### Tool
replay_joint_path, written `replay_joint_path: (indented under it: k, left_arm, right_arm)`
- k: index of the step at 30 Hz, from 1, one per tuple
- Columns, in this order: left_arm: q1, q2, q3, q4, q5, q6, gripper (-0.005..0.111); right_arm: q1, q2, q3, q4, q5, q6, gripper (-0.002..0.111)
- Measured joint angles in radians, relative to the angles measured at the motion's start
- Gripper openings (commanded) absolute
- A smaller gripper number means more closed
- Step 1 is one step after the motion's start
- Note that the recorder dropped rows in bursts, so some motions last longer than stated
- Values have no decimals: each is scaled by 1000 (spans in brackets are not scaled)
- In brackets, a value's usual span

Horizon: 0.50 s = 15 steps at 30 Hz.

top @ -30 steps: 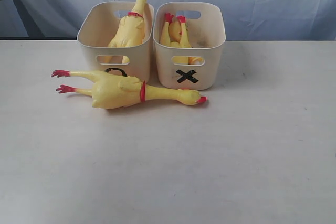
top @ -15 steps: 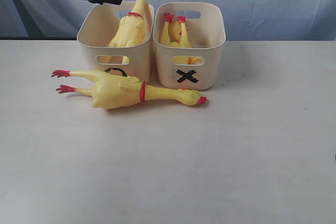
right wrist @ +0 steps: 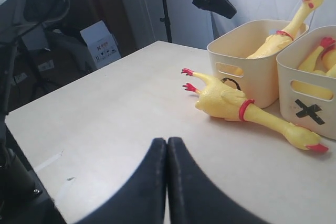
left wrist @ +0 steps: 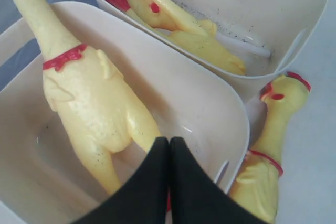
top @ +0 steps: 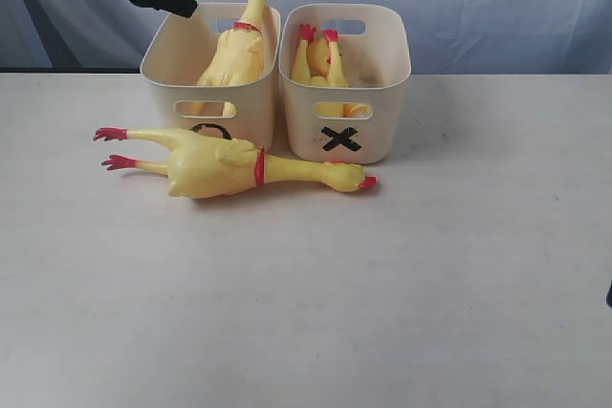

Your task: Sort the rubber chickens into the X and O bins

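Observation:
One large rubber chicken (top: 225, 167) lies on the table in front of the bins, its head towards the X bin (top: 344, 83). A second large chicken (top: 239, 45) leans upright in the O bin (top: 206, 69), neck sticking out above the rim. The small chicken (top: 320, 59) lies in the X bin, feet up. My left gripper (top: 182, 2) hovers shut and empty above the O bin's back left corner; in the left wrist view it (left wrist: 169, 141) is over the chicken (left wrist: 89, 95) inside. My right gripper (right wrist: 167, 142) is shut and empty above bare table, away from the lying chicken (right wrist: 236, 106).
A blue cloth backdrop hangs behind the table (top: 382, 284). In the right wrist view, a stand (right wrist: 165, 9) and a cardboard box (right wrist: 100, 43) lie beyond the table's far edge. The table stretches wide to the front and right of the bins.
My left gripper has tilted downward and drawn back to the left above the O bin. The chickens and bins have not moved.

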<state>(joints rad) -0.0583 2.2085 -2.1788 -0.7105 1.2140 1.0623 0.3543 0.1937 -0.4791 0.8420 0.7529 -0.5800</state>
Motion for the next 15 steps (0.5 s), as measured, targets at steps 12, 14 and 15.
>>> replay_joint_path:
  k: [12, 14, 15]
  left_arm:
    - [2, -161, 262, 40, 2, 0, 0]
    - [2, -190, 307, 40, 2, 9, 0]
    - [2, -212, 343, 42, 2, 12, 0]
  right_arm:
    - [0, 0, 0, -67, 21, 0, -1]
    - [0, 0, 0, -68, 22, 0, -1]
    - [0, 0, 0, -71, 22, 0, -1]
